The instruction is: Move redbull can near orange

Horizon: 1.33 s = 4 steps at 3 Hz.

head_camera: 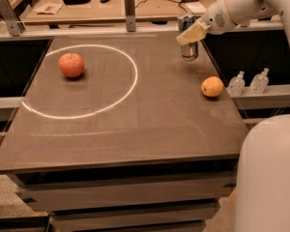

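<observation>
Redbull can [189,51], where is it? — Desk

At the far right of the dark table [135,124], upright, in the grasp of the gripper [188,35]. The pale fingers [194,31] are clamped across its upper half, and the silver top shows above them. Whether its base touches the tabletop, I cannot tell. — Photographer

And behind the gripper? — Desk

The white arm [241,6] extends from the upper right corner, over the table's far right edge. — Photographer

The orange? — Desk

The orange [212,86] lies nearer than the can and slightly to its right, close to the table's right edge. It is apart from the can, with tabletop between them. — Photographer

What else is in the shot? — Desk

A red apple [71,65] sits at the far left, inside a white ring [136,74] marked on the table, well apart from both can and orange. Two small clear bottles [237,83] stand on a ledge just right of the orange, off the table. A metal post [129,4] rises at the table's far edge, left of the can. The robot's white body [268,178] fills the near right corner. — Photographer
</observation>
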Tool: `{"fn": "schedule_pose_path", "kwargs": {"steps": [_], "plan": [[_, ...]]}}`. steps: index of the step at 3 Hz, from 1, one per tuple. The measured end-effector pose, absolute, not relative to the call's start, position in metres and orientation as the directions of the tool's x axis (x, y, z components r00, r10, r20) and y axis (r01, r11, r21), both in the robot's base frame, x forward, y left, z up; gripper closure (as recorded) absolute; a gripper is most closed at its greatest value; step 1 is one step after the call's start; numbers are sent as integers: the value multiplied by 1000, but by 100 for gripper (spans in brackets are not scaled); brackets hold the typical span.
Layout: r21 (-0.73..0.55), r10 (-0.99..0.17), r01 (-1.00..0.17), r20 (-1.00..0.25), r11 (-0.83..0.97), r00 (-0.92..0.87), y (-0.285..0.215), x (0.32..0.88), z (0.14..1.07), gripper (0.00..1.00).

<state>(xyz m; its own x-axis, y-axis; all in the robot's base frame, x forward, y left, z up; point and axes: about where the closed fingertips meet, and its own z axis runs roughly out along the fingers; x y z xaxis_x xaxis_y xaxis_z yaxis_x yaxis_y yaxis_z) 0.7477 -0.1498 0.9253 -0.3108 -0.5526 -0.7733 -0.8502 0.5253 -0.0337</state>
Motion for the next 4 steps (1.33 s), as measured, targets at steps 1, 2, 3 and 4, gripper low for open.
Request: {"fn": "schedule_pose_path", "kwargs": {"steps": [1, 2, 3, 4], "plan": [[-8, -527, -824, -772, 566, -355, -170, 734, 926, 100], [21, -494, -803, -779, 596, -386, -184, 716, 930, 100], [51, -473, -797, -781, 601, -407, -189, 696, 926, 100], [74, -464, -803, -783, 592, -414, -184, 680, 916, 100]]}}
